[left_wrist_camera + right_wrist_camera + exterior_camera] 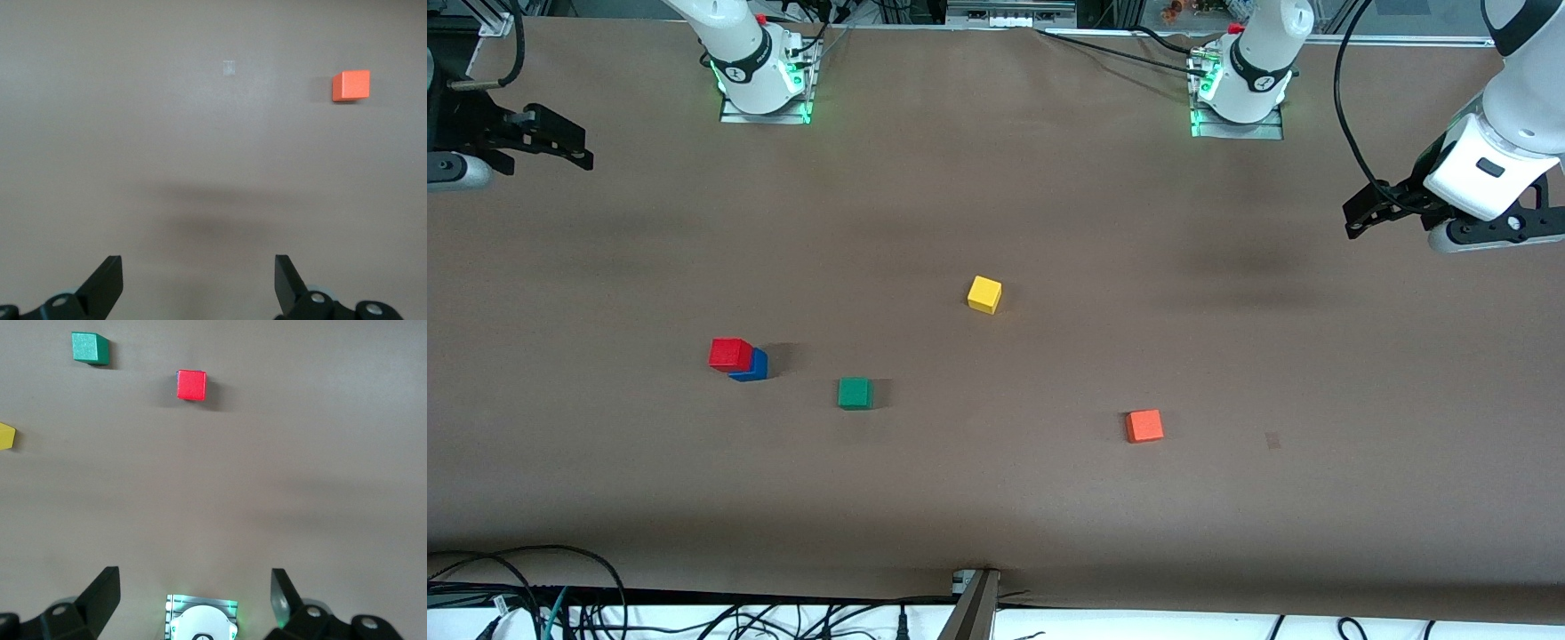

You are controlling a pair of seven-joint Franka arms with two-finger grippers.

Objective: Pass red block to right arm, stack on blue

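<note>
Over at the upper left edge of the front view, the right gripper [560,142] hangs above the table's [996,498] right-arm end with nothing in it, and its own wrist view shows the fingers [100,593] spread wide apart. Moving across, in the left-centre of that frame the red block [730,354] sits on top of the blue cube [752,367], not quite lined up, so a strip of blue pokes out on the side facing the green cube [855,393]. Being a cube, the red block has no real long axis; it rests flat with its top face up, its edges turned a bit off square to the table edge. The green cube lies near the stack, slightly lower in the frame. The yellow cube [984,294] is around the middle, higher up, well apart from the rest. The orange-red cube [1144,426] sits lower and right of centre, by itself. At the upper right edge the left gripper [1360,213] hovers over the left-arm end, also holding nothing, and its wrist view shows its fingers [107,283] spread wide over bare table.
</note>
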